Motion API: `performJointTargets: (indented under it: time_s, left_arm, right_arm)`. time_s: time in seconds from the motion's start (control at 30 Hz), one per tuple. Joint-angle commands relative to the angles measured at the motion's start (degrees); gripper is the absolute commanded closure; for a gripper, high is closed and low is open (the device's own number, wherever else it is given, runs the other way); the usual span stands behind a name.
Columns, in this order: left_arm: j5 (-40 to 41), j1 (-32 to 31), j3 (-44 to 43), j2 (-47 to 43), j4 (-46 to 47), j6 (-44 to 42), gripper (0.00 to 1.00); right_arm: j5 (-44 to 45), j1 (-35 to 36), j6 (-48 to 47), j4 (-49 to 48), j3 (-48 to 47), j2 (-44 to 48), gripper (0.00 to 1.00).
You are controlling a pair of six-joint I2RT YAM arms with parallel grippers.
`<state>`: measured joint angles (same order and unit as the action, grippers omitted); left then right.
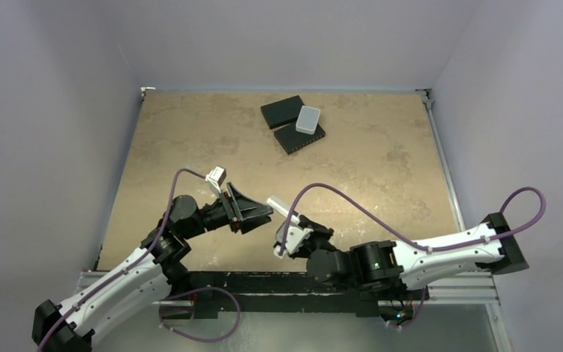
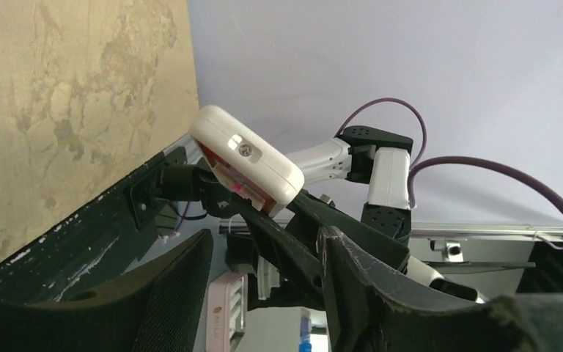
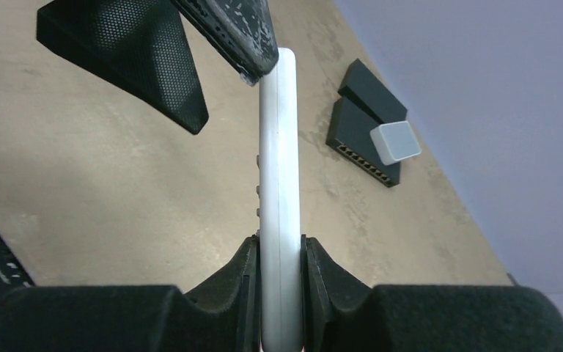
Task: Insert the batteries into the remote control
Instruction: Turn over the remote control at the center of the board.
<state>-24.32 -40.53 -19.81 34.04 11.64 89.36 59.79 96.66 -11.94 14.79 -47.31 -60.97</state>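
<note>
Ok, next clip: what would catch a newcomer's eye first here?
The white remote control is held off the table, clamped edge-on in the right gripper, near the arms. The left gripper stands open right at its far end. Further back, a pale grey box sits on a pair of black flat boxes; no batteries show.

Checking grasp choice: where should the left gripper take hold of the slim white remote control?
The free far end of the remote control, since the right gripper clamps its near end. Come from the left, where the open left gripper is, pinching the broad flat faces.
</note>
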Motion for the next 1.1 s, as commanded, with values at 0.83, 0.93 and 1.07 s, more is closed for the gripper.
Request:
performJointTargets:
  time_s: [0.83,0.93,1.07]
  left_arm:
    - [11.0,0.0,-18.5,-0.5,-30.1,-29.4,0.49]
    - [10.5,0.0,-18.1,-0.4,-30.1,-29.5,0.49]
    - [10.3,0.0,-18.2,-0.4,-30.6,-30.2,0.49]
  right_arm:
    - [-53.4,-34.0,40.5,-9.1,8.2,-3.6,1.0]
    - [-59.5,-37.2,42.8,-14.1,10.3,-6.2,1.0]
    - [-67.2,-40.2,45.6,-22.6,12.8,-10.0,1.0]
